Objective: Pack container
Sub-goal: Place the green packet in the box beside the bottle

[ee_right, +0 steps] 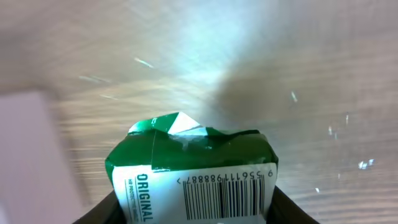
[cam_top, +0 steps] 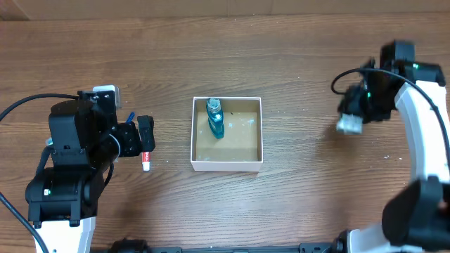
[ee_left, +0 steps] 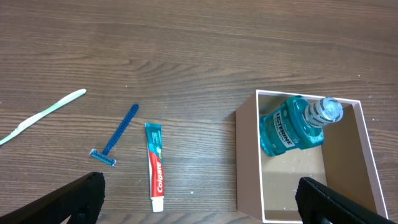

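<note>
The container [cam_top: 227,166], a shallow square box with white walls and a brown floor, sits mid-table and holds a teal mouthwash bottle [cam_top: 214,118]. It also shows in the left wrist view [ee_left: 247,158] with the bottle [ee_left: 291,124] inside. My left gripper [ee_left: 198,202] is open and empty, above the table left of the container, near a red-and-white toothpaste tube [ee_left: 155,165]. My right gripper [ee_right: 193,211] is shut on a green-and-white wrapped packet [ee_right: 194,174] with a barcode, held above the table right of the container [cam_top: 349,124].
On the table left of the container lie a blue razor [ee_left: 118,137] and a pale green toothbrush [ee_left: 40,116]. The toothpaste also shows in the overhead view [cam_top: 146,161] just under my left gripper. A black cable [cam_top: 28,104] loops at the left.
</note>
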Available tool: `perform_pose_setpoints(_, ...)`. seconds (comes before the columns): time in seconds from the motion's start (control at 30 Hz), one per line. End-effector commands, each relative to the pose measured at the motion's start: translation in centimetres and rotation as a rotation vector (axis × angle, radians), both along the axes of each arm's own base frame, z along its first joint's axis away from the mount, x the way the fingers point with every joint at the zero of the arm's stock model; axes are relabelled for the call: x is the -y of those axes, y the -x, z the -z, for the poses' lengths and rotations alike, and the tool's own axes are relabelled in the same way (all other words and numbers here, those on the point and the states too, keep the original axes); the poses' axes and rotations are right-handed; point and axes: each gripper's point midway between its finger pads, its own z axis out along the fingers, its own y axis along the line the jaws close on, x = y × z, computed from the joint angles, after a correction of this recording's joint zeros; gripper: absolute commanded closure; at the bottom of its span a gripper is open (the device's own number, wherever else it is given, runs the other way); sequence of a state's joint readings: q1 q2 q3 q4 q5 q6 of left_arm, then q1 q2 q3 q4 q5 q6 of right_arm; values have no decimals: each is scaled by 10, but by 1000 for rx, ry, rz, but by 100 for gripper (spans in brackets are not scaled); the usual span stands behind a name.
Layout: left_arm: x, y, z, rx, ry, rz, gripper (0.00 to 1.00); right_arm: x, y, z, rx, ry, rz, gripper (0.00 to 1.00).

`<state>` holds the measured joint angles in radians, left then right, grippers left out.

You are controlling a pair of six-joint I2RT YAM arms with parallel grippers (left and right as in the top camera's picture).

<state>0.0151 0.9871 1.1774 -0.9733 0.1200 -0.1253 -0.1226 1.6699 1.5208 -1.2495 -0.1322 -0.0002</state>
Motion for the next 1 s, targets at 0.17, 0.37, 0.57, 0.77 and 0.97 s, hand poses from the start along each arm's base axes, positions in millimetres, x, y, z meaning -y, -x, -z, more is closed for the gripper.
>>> perform_pose_setpoints(0.17,0,-2,-8,20,9,-8,0,-172,9,-114,363,-143,-296,96)
perform_pose_setpoints(0.37,0,-2,-8,20,9,-8,0,-244,9,-78,312,-127,-341,96)
perform_pose_setpoints(0.57,0,-2,-8,18,9,-8,0,-262,-2,-4,133,-85,-295,96)
perform_pose_setpoints(0.77,0,-1,-8,15,9,-8,0,-267,-11,28,87,-62,-295,96)
perform_pose_setpoints(0.97,0,0,-7,10,9,-8,0,-260,-11,61,26,-8,-283,96)
